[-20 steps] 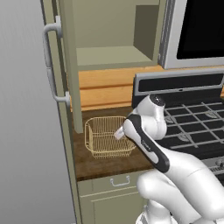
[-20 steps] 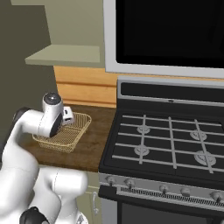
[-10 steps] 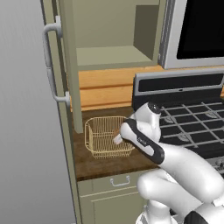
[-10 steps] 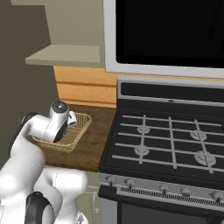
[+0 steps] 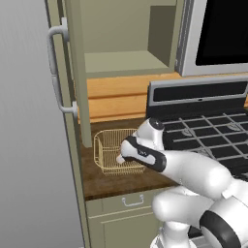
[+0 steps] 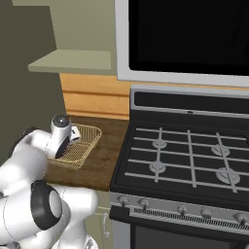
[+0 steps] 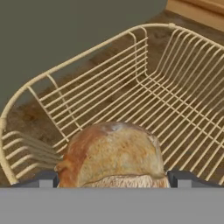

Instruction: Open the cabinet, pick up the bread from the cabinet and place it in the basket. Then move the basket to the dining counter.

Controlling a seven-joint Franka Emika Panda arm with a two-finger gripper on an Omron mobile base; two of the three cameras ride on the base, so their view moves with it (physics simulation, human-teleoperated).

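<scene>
The bread (image 7: 113, 153), a golden-brown roll, sits between my gripper's (image 7: 113, 180) two fingertips, which touch its sides, so the gripper is shut on it. Below and beyond it is the wire floor of the basket (image 7: 87, 96). The basket (image 5: 107, 145) stands on the dark wood worktop (image 5: 111, 181), and my gripper (image 5: 119, 159) reaches down into its near right part. From the other side the gripper (image 6: 74, 138) hangs over the basket's (image 6: 90, 133) left half. The cabinet (image 5: 131, 63) stands open, its door (image 5: 68, 97) swung out to the left. The dining counter is out of view.
A black stove (image 5: 208, 135) with grates borders the worktop on the right, under a microwave (image 5: 218, 34). An olive drawer (image 5: 131, 199) lies below the worktop. A grey wall (image 5: 24, 145) and the open door hem in the left side.
My hand has come down and forward toward the basket, carrying the bread with it. The basket and cabinet door have stayed put.
</scene>
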